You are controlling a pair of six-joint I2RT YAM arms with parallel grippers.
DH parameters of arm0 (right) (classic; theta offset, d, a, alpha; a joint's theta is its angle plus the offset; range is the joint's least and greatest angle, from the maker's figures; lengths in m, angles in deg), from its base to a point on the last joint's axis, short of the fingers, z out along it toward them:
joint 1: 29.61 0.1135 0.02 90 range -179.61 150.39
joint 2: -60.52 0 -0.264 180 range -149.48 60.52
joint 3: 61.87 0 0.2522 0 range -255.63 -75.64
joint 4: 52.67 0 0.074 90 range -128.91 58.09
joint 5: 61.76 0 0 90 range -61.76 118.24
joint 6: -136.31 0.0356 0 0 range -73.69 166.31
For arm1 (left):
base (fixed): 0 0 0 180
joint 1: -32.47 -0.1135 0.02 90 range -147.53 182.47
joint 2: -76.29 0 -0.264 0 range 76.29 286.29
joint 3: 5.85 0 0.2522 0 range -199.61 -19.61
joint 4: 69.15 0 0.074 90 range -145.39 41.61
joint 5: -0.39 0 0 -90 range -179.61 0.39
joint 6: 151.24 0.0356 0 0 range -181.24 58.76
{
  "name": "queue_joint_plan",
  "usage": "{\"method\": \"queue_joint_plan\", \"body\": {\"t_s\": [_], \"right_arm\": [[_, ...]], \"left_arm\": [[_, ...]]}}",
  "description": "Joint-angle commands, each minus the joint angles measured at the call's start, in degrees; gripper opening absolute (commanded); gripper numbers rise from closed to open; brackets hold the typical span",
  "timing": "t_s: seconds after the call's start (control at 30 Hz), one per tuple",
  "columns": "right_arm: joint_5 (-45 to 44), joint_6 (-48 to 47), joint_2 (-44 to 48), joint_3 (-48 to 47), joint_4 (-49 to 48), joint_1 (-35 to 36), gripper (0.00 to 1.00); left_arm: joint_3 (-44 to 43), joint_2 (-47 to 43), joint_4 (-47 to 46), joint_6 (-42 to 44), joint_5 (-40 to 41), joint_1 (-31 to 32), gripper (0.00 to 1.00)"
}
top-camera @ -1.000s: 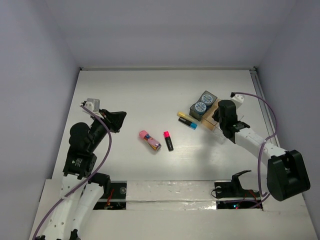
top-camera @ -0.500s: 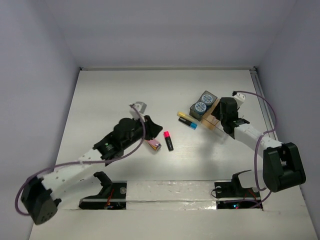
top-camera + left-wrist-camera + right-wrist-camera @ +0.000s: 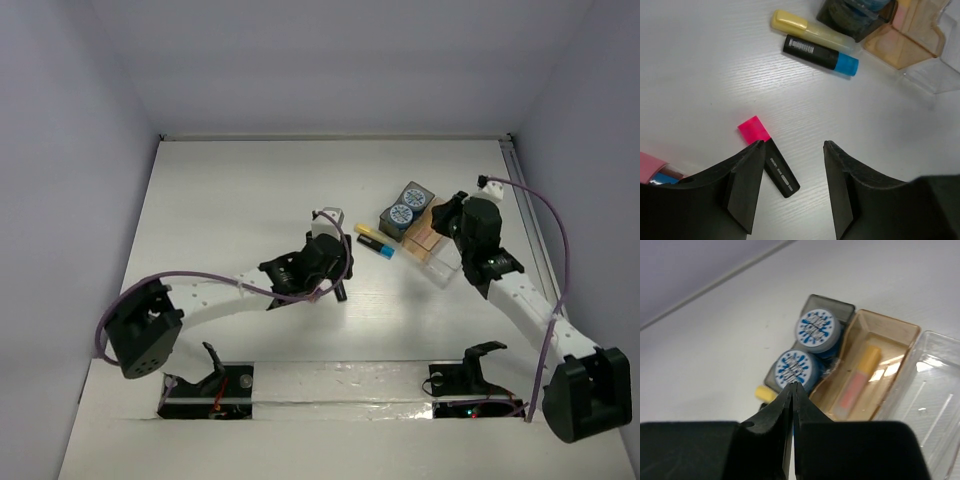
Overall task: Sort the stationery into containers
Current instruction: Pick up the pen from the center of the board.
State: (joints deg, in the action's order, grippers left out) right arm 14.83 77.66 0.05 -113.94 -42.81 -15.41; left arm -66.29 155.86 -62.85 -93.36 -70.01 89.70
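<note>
Out over the middle of the tabletop (image 3: 250,190), the left fingers (image 3: 756,157) are spread wide and hold nothing. The pink-capped black marker (image 3: 771,159) lies flat below them, its cap pointing to 11 o'clock in the wrist view. It sits close against the 9 o'clock finger, not centred in the gap, and I cannot tell whether they touch. The pink end of a clear tube (image 3: 649,169) peeks out at the 9 o'clock edge of that view.

At 1 o'clock from the marker, a yellow highlighter (image 3: 810,31) and a blue-capped black marker (image 3: 820,54) lie side by side on the tabletop, just beside the trays.

The three joined trays sit at 2 o'clock from the tabletop's middle. The dark grey tray (image 3: 842,307) holds two blue-and-white rolls (image 3: 815,329) (image 3: 795,369) standing on end. The tan tray (image 3: 890,325) next to it holds a pale orange marker (image 3: 857,382) lying along its length. The clear tray (image 3: 935,390) is at the 4 o'clock end of the row.

The right fingers (image 3: 794,390) are pressed together with nothing between them, poised above the trays, their tips over the nearer roll.
</note>
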Motion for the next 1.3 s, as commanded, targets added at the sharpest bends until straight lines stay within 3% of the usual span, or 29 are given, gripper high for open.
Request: {"method": "queue_joint_plan", "body": {"t_s": [0.0,0.23,0.4,0.47,0.77,0.97,1.27], "right_arm": [[8.39,-0.15,3.59,2.26,-1.11,0.04,0.1],[23.32,-3.66,4.75,1.31,2.84,1.27,0.22],[24.13,-6.56,3.17,-0.19,5.92,4.43,0.51],[24.92,-6.74,2.55,-0.54,5.84,4.96,0.55],[21.24,-11.31,-5.36,-4.58,9.17,13.31,0.53],[21.06,-11.67,-7.46,-4.85,8.03,14.63,0.54],[19.13,-12.37,-9.41,-5.38,9.62,14.63,0.52]], "left_arm": [[-3.15,4.09,1.91,-1.01,5.8,0.69,0.47],[-4.74,10.25,5.7,-3.12,10.02,1.74,0.43],[-4.21,12.27,6.59,-4.53,10.73,2.27,0.45],[-4.82,13.76,6.59,-4.44,9.5,2.27,0.46],[-7.46,19.38,5.62,-4.18,7.83,2.27,0.44],[-8.26,21.15,4.92,-3.83,8.09,2.27,0.39],[-8.43,20.98,4.21,-2.86,10.02,2.27,0.08]]}}
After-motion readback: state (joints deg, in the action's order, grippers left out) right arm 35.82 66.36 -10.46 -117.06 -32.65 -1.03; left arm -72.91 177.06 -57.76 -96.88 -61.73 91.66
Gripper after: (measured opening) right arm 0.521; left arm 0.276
